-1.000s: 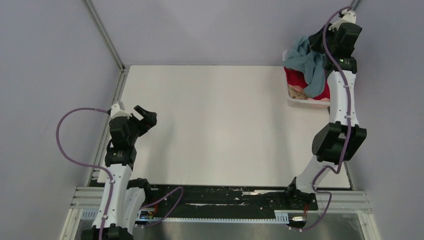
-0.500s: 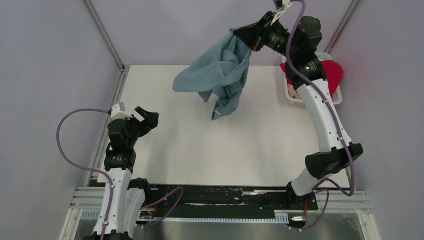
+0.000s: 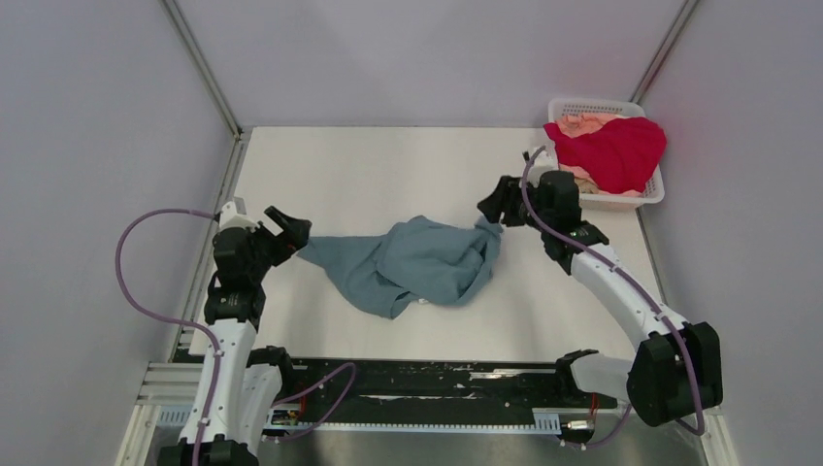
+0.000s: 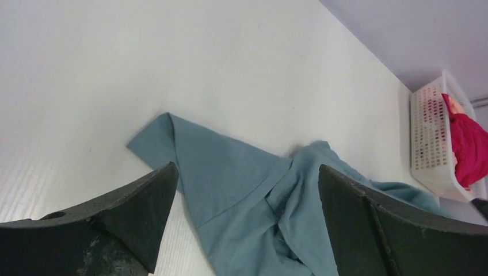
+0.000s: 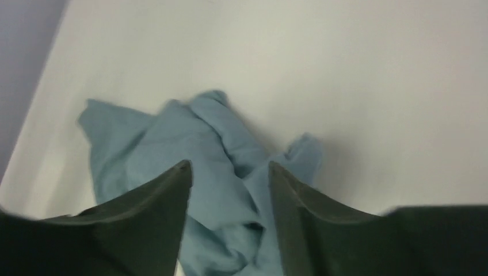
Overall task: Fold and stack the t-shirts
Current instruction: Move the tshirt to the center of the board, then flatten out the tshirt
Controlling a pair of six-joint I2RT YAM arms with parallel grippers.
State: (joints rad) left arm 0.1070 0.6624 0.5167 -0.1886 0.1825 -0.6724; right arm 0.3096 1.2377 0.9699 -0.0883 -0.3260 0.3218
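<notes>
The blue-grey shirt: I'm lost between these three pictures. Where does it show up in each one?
Top view: the blue-grey shirt lies crumpled in the middle of the table, towards the near edge.
Left wrist view: lower middle, stretching off to the right.
Right wrist view: centre and lower left.
Shared landmark: the white table under it in all three.

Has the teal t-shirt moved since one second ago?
Yes. The teal t-shirt left the white basket and now lies crumpled on the table, left of the basket and toward the near edge.
</notes>
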